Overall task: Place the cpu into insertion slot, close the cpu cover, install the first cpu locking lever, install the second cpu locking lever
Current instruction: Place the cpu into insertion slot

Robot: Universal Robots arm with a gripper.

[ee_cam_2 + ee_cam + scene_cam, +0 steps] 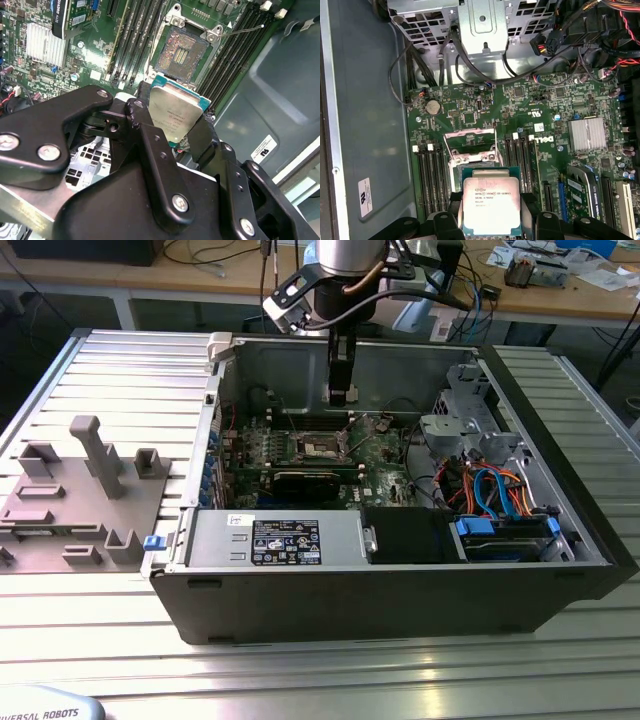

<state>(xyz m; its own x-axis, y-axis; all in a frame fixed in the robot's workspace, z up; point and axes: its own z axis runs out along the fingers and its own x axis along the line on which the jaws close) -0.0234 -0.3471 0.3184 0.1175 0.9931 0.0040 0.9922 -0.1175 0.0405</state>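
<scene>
cpu aloft, clear of insertion slot

A ribbed metal table is carrying an open computer case lying on its side, a grey plastic holder sitting beside it at the exterior view's left

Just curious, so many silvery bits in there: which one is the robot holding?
The cpu: the flat, smooth square clamped in the gripper, above the green board. The ribbed heatsink and round coin cell sit on the board.
</scene>
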